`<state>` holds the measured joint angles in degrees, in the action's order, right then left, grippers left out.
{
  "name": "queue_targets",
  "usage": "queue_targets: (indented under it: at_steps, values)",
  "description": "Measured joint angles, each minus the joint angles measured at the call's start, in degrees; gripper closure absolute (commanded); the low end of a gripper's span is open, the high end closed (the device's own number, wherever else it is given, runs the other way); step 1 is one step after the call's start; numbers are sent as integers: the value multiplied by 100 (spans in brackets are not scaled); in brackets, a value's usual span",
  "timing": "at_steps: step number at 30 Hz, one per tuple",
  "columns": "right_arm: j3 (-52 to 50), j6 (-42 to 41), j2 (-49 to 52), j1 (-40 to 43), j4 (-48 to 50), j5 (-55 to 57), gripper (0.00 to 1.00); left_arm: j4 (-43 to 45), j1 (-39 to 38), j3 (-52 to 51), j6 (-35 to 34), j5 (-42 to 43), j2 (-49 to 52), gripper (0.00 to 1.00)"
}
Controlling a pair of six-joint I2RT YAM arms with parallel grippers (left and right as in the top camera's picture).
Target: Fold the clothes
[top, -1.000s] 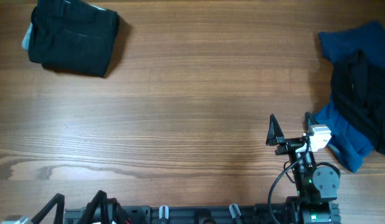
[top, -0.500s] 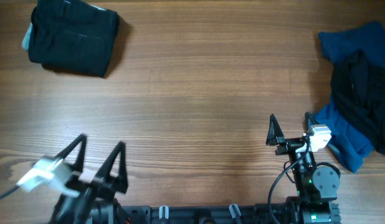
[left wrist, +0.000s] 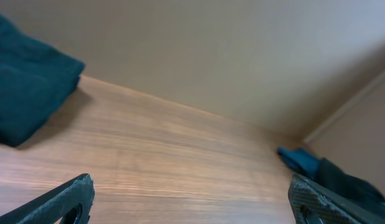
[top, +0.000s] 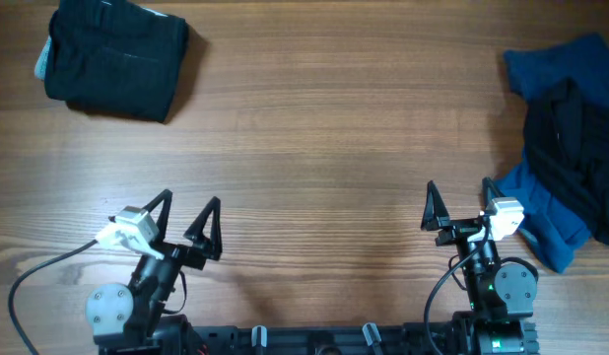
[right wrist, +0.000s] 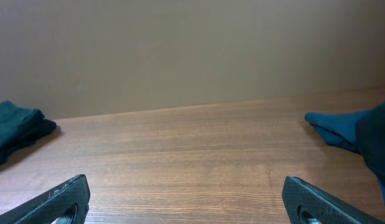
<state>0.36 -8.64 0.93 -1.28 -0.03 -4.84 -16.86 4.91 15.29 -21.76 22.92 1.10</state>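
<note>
My left gripper (top: 190, 200) hung spread wide, with nothing between its fingers, over the front left of the table (top: 314, 128). My right gripper (top: 458, 187) stood likewise parted and empty at the front right. A folded dark garment (top: 112, 57) lay at the far left corner, well apart from both grippers, while at the right edge a black garment (top: 575, 148) was draped in a heap over a crumpled blue garment (top: 566, 59), whose near corner lay just beside my right gripper.
</note>
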Motion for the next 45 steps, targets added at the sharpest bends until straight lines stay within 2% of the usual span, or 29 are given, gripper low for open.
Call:
queue_targets:
  at_steps: [9,21,32,45]
  values:
    - [0,0,0,0,0,0,0,321,0,-435,667,-299,-11,0]
    - [0,0,0,0,0,0,0,1390,0,-1290,822,-684,-31,0]
    - [0,0,0,0,0,0,0,1386,0,-1451,1329,-706,-33,0]
    - [0,0,0,0,0,0,0,1388,0,-1451,1403,-772,-33,0]
